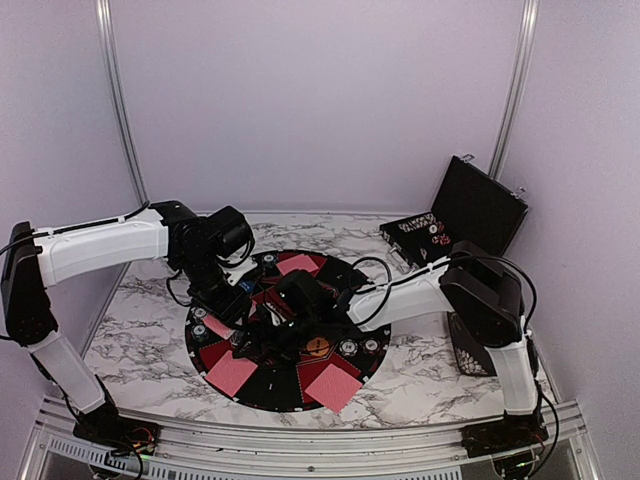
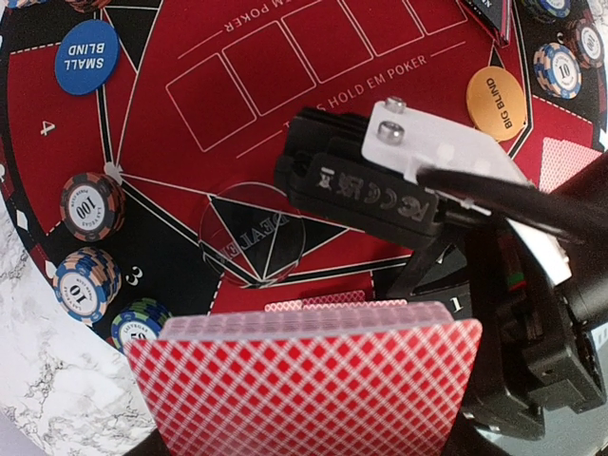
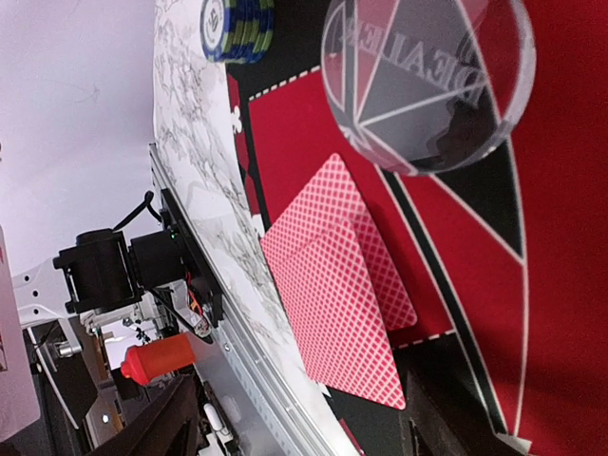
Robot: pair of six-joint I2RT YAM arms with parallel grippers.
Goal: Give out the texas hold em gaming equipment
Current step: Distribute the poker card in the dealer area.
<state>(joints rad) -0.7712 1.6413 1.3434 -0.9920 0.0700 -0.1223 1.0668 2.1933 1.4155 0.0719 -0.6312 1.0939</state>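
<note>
Red-backed card deck [image 2: 304, 380], chip stacks [image 2: 90, 204], blind buttons [image 2: 86, 57] on felt.

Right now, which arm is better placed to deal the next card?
Left. Its gripper holds the red-backed deck over the poker mat; the right gripper hovers empty beside the clear dealer disc.

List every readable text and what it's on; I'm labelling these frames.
"SMALL BLIND": blue disc
"BIG BLIND": orange disc
"100": chip stack
"10": chip stack
"HOLD EM POKER": red mat
"DEALER": clear button, partly legible
Case contents: too small.
</note>
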